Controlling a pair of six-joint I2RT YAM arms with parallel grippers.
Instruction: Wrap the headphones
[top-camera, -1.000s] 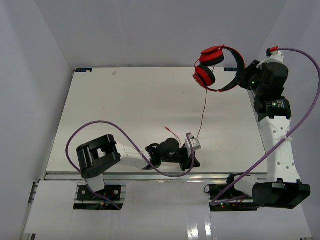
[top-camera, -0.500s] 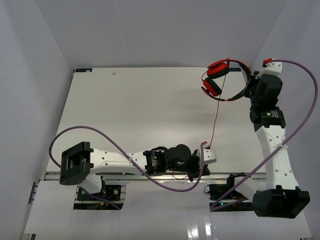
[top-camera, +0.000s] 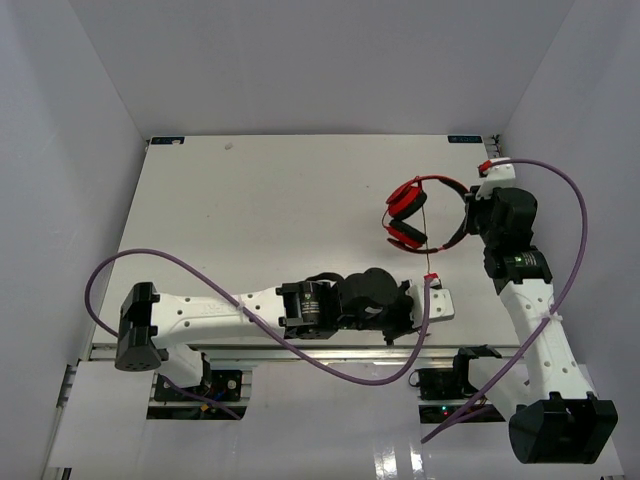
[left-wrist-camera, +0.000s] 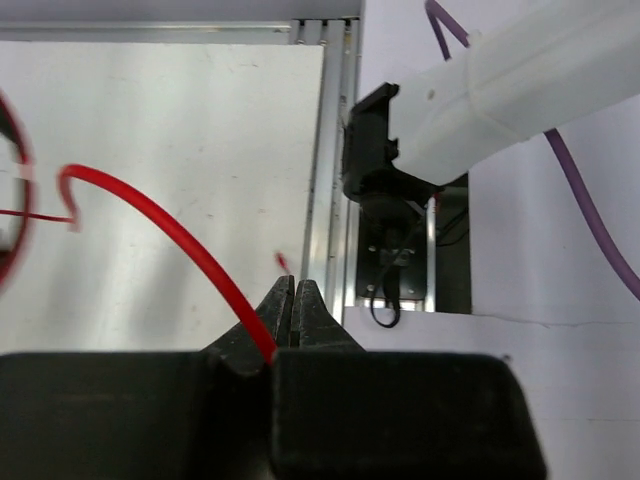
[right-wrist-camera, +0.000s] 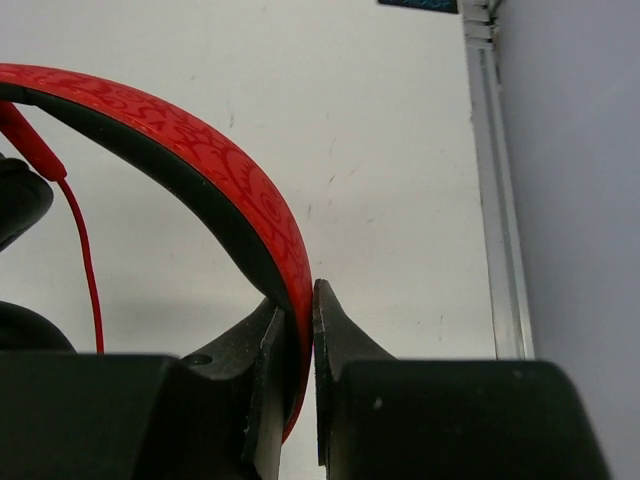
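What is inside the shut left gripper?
The thin red cable of the headphones runs into the left gripper, pinched between its black fingers. The part inside the grip is covered by them and cannot be seen.

a white table shows a faint smudge near eleven o'clock, a metal rail along six o'clock.

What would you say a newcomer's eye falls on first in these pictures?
The red headphones stand out at once, over the right part of the white table, with the right gripper shut on their patterned band. Next comes the thin red cable, running from them toward the table's near edge, where the left gripper is shut on it.
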